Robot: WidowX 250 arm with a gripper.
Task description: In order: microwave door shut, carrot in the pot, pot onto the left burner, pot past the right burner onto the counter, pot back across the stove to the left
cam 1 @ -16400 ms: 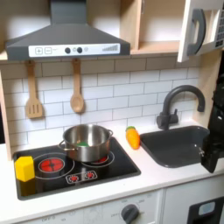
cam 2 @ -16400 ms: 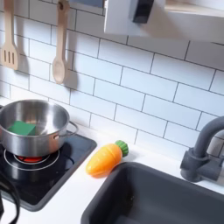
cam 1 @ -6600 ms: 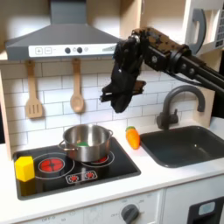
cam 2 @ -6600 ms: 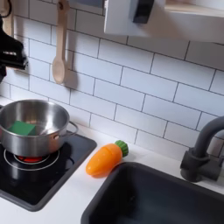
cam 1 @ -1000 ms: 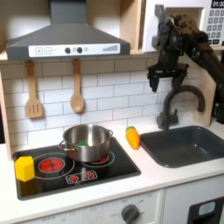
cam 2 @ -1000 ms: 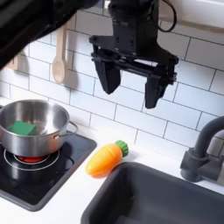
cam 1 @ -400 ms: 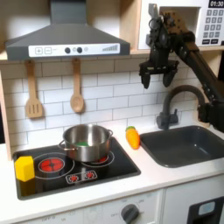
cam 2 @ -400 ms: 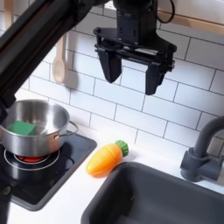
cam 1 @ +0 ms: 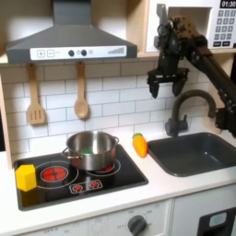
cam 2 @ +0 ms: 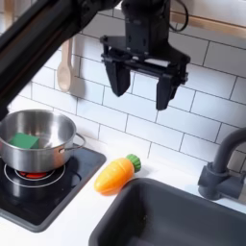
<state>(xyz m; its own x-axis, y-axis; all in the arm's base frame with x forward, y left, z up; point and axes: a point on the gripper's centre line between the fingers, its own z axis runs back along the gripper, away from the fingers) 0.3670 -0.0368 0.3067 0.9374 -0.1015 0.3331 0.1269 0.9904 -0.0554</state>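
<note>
1. Presently, stove [cam 1: 97, 189]: black cooktop left of the carrot in the first exterior view.
2. Pot [cam 1: 90, 151]: on the stove's right burner, left of the carrot.
3. Gripper [cam 2: 142, 94]: jaws spread wide, empty, high above the carrot.
4. Carrot [cam 2: 114, 174]: on the counter [cam 1: 175, 183] below the jaws, lying aslant, green top toward the wall.

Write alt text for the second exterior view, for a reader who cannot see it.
A black robot gripper hangs open and empty in front of a white tiled wall, above a toy carrot lying on the pale counter. At the second exterior view's left a steel pot holding something green sits on a red burner of the black stove; a dark sink and faucet are at its right.
</note>
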